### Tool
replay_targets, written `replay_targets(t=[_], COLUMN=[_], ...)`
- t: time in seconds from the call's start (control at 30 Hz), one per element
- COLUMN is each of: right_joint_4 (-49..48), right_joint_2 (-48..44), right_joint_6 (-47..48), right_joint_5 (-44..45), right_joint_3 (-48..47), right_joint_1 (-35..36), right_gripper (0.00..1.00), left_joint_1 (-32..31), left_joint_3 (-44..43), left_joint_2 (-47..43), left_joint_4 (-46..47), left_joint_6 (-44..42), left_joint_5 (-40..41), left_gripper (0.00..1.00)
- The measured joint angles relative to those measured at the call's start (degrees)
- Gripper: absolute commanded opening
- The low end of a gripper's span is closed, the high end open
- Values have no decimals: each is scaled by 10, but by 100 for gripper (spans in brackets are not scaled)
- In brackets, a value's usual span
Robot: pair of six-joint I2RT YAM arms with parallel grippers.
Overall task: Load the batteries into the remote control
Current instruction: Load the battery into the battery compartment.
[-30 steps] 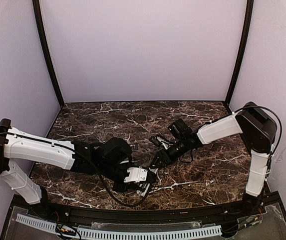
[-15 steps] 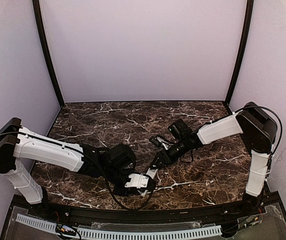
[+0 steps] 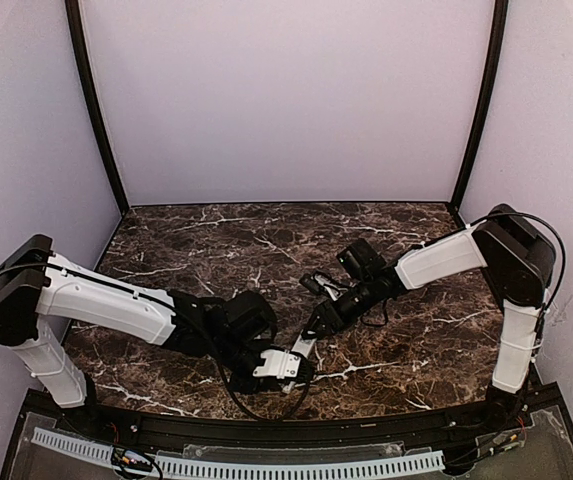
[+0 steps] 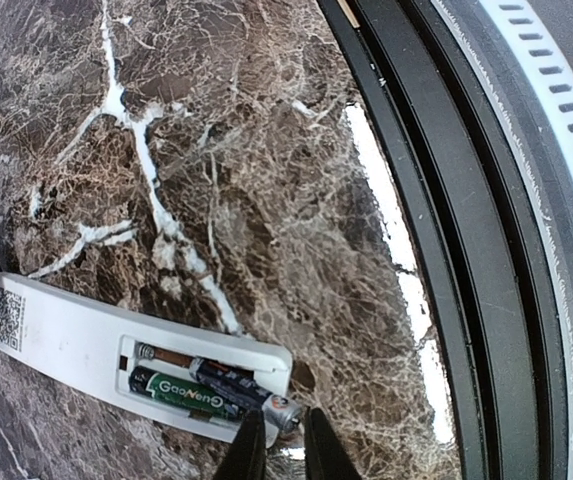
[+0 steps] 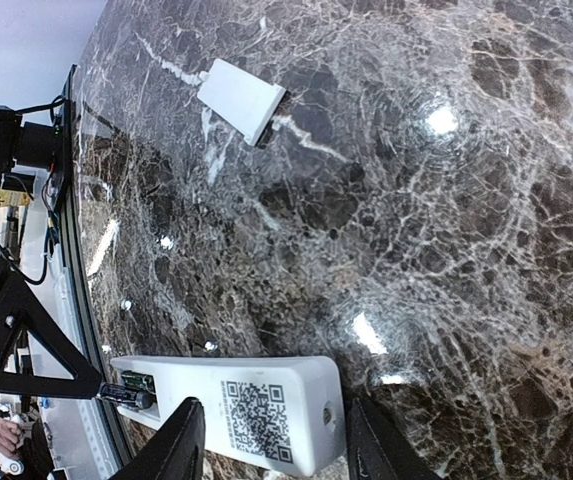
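The remote control (image 4: pixel 76 345) lies back side up, its battery bay open. A green battery (image 4: pixel 181 393) sits in the bay. A dark battery (image 4: pixel 236 390) lies tilted, one end in the bay's other slot, its silver end sticking out over the edge. My left gripper (image 4: pixel 278 448) is closing on that silver end. In the right wrist view, the remote's QR-code end (image 5: pixel 256 415) lies between the wide-apart fingers of my right gripper (image 5: pixel 278 445), which is open over it. In the top view, both grippers meet at the remote (image 3: pixel 300 350) near the table's front.
A small white battery cover (image 5: pixel 243 100) lies loose on the marble table (image 5: pixel 416 200), away from the remote. The table's black front rail (image 4: pixel 446 230) and a white slotted strip (image 4: pixel 556 120) run close beside the remote's open end.
My left arm has lowered its gripper to the remote's near end. My right arm has stayed in place.
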State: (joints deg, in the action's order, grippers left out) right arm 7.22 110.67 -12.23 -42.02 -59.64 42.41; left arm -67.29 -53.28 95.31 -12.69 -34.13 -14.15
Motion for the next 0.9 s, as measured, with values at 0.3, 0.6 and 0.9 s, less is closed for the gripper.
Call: replay_targets(t=[0.3,0.6,0.9], right_joint_4=[-4,-6,-6], right_joint_2=[0,0,0], right_joint_6=[0,0,0], right_joint_5=[-1,-1,-1], right_joint_3=[3,4,4], right_joint_1=[0,0,0], right_gripper=[45,45,45], left_joint_1=[0,0,0], left_joint_3=[-6,-12,-19], left_joint_2=[20,28,35], left_joint_4=[14,21,23], left_joint_6=[0,2,4], left_joint_5=[9,24,26], left_gripper=[12,11,23])
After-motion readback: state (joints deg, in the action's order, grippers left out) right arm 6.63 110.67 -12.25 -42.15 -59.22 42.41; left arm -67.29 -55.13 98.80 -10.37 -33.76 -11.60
